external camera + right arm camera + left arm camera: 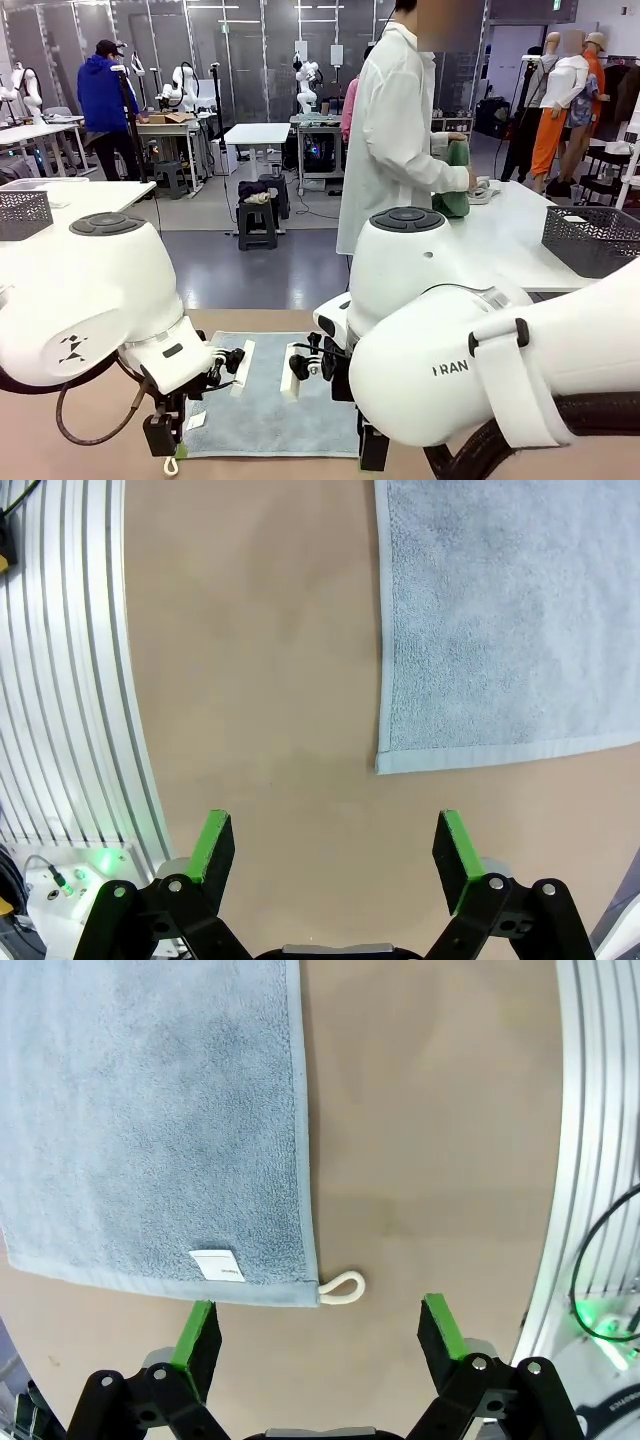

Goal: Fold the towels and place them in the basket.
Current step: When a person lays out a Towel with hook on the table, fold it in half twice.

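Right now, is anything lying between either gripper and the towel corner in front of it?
Nothing visible does. The left gripper, jaws open, faces a corner of the towel, by its white loop, across bare table. The right gripper, also open, faces the other near corner the same way.

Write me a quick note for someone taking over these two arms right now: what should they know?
Left gripper: fingers open, empty, over bare table just off the towel corner with the loop.
Right gripper: fingers open, empty, just off another corner.
Towel: flat, unfolded, between the arms.
Done: no fold yet.
Left: grasp corners, fold, stow it. Dark mesh baskets stand on white tables farther off; which is meant, cannot tell.
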Tool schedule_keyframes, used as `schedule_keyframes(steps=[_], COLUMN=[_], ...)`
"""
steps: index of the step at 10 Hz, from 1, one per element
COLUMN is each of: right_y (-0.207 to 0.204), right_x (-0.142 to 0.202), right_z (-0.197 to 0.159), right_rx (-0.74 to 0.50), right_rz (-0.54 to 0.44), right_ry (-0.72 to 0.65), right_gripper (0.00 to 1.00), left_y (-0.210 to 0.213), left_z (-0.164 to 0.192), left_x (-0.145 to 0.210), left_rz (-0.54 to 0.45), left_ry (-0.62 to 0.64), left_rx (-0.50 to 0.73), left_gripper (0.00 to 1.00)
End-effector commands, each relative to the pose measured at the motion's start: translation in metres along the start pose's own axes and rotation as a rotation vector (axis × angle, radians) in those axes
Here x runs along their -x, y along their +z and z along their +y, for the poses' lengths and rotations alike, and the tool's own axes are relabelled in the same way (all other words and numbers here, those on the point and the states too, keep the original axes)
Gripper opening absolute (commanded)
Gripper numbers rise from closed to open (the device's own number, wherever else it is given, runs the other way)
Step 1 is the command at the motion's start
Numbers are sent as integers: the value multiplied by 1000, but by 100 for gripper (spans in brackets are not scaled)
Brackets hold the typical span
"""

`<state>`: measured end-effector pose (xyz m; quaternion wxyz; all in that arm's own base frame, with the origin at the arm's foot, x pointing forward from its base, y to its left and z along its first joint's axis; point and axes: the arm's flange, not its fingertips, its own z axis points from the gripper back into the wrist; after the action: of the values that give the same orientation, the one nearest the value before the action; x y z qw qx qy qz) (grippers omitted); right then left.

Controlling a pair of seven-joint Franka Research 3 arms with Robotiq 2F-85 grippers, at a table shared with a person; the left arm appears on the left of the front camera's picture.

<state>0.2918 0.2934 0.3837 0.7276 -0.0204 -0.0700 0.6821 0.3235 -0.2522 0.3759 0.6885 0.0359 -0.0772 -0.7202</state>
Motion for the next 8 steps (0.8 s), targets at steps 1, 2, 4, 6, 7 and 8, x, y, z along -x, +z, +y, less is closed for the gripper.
schedule_keyframes(steps=[1,2,4,6,7,8], right_y=[-1,-2,-14,-27,-36,-44], right_x=[0,0,0,0,1,1], right_z=[0,-1,-2,-5,-8,-11], right_rx=[-2,30,31,30,31,30], right_rz=[1,30,14,35,31,31], right_ry=[0,-20,-12,-7,-3,-2], right_gripper=[100,100,100,100,100,100], left_y=[-2,-5,-15,-28,-37,-45], left_z=[0,-2,-3,-5,-5,-4], left_x=[0,3,8,17,22,26], left_rz=[3,-5,-2,9,12,17], left_ry=[-1,-23,-21,-24,-33,-28], left_rx=[5,-2,3,2,-8,-5], left_gripper=[100,100,100,100,100,100])
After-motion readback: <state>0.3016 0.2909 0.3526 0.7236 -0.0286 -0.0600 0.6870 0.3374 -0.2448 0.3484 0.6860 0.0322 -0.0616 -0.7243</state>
